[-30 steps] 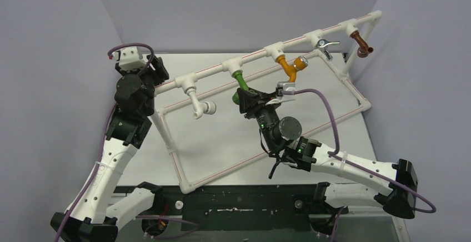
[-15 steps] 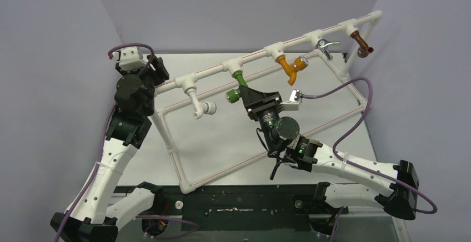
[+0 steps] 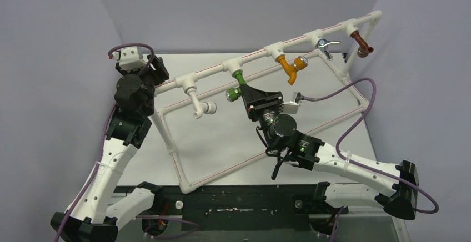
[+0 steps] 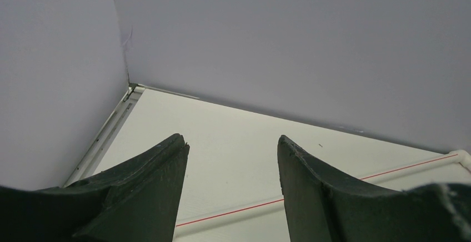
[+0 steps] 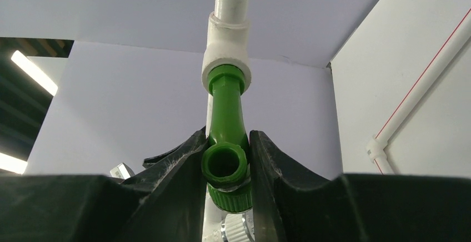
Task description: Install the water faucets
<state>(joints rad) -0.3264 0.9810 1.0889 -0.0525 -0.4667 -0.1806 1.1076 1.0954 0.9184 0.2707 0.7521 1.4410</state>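
Observation:
The green tap (image 3: 239, 81) hangs from a white tee fitting (image 3: 231, 65) on the white pipe frame (image 3: 355, 95), its silvery knob (image 3: 230, 94) pointing left. My right gripper (image 3: 245, 93) is shut on the green tap. In the right wrist view the green tap (image 5: 226, 136) sits between my two black fingers (image 5: 178, 181), its open spout end facing the camera and its stem seated in the white fitting (image 5: 226, 50). My left gripper (image 3: 156, 69) is open and empty at the frame's far left corner; its wrist view shows spread fingers (image 4: 158, 175) over bare table.
A white tap (image 3: 200, 104) hangs left of the green one. An orange-yellow tap (image 3: 291, 67), a small metal valve (image 3: 325, 44) and a brown tap (image 3: 362, 44) hang further right on the top pipe. Grey walls enclose the table.
My right wrist has rolled while holding the green tap, and the tap has turned with it: its knob now points left. The cable has swung out to the right. The left arm has not moved.

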